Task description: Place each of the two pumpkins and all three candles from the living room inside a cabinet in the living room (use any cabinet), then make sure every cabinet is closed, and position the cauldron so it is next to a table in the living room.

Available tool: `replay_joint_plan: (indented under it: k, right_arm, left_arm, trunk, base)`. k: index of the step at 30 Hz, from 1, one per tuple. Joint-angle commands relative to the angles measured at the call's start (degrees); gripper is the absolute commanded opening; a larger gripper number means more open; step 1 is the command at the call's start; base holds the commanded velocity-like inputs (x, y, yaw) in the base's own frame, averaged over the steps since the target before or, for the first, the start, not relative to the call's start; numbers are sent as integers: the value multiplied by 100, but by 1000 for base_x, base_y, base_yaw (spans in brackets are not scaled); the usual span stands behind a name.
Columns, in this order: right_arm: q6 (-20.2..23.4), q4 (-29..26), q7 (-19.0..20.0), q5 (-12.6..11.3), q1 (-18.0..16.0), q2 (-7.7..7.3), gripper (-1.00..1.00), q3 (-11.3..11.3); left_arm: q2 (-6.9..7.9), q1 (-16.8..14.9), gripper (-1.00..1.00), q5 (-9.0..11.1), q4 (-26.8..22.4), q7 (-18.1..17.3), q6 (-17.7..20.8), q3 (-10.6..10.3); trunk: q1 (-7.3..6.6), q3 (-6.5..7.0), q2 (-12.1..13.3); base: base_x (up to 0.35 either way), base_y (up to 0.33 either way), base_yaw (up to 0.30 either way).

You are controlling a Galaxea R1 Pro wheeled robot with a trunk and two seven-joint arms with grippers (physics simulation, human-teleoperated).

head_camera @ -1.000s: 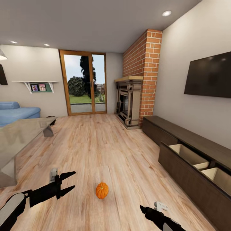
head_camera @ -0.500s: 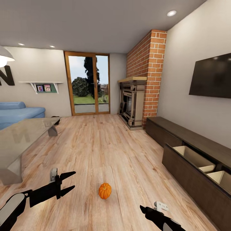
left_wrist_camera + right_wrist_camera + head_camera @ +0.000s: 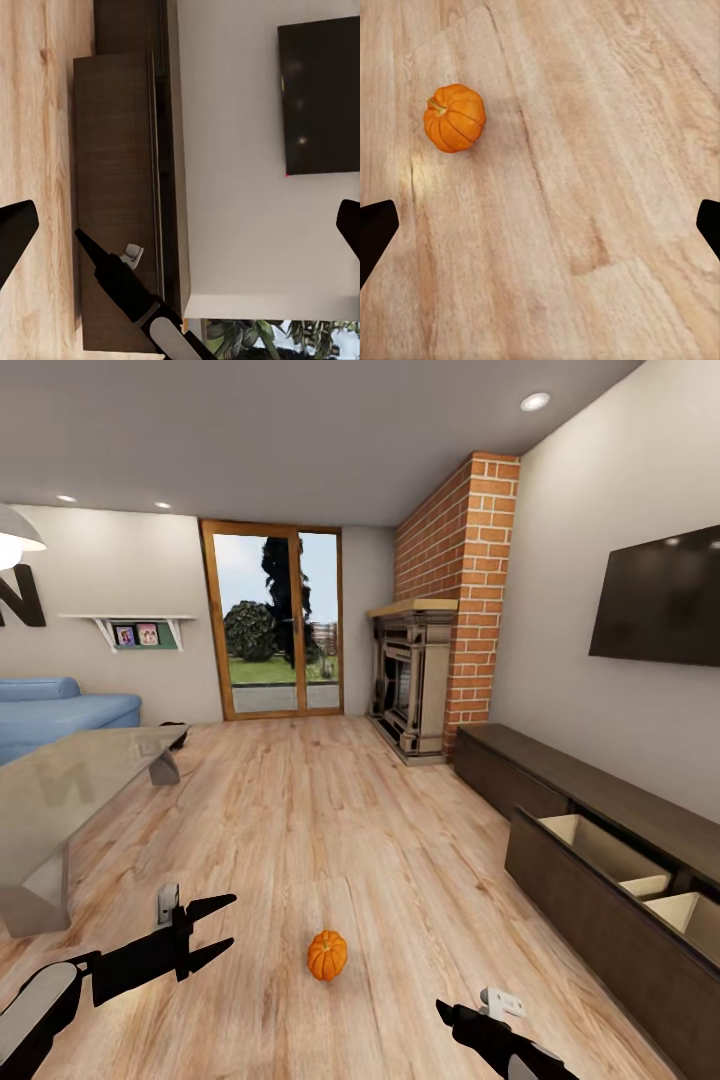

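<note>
A: Head view: one pumpkin [image 3: 327, 955] sits on the wooden floor [image 3: 330, 830] in the lower centre of the frame, between the two arms.

B: And the grippers?

A: The left gripper [image 3: 214, 930] is at lower left, its two black fingers spread apart with nothing between them. The right gripper [image 3: 445, 1012] is at the bottom edge, right of centre; its fingers, body and part of the arm show there. In the right wrist view its fingertips [image 3: 376, 236] sit far apart at the frame edges, empty, with the pumpkin [image 3: 454, 117] lying on the boards in the upper left.

B: The cabinet?

A: The cabinet [image 3: 590, 860] runs along the right wall under the television [image 3: 660, 597], with one drawer [image 3: 600, 850] pulled out, its pale inside visible. The table [image 3: 70, 790] is at middle left.
</note>
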Motion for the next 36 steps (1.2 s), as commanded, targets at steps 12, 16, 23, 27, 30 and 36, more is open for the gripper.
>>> replay_joint_plan:
  k: [12,16,23,27,30,36]
  right_arm:
    - [-7,1,10,-58,-5,-5,100,38]
    - [-12,1,10,-58,-3,0,100,38]
    - [-15,1,10,-58,-7,4,100,38]
    - [-12,1,10,-58,-5,-2,100,38]
    - [-8,1,10,-58,-5,-4,100,38]
    - [3,1,10,-58,-5,-5,100,38]
  left_arm:
    - [6,-4,100,-43,6,-57,1,-10]
    - [10,-4,100,-47,5,-57,1,-10]
    - [5,-4,100,-42,6,-57,1,-10]
    - [5,-4,100,-42,6,-57,1,-10]
    - [5,-4,100,-41,2,-57,1,-10]
    - [5,-4,100,-41,-2,-57,1,-10]
  trunk:
    - [-1,-6,-3]
    - [-1,-6,-3]
    - [-1,12,-3]
    - [-1,24,-3]
    - [-1,28,-3]
    - [-1,29,-3]
  base:
    - [126,25,0]
    - [53,80,8]
    - [279,112,187]
    - [326,116,234]
    - [335,66,125]
    - [342,9,17]
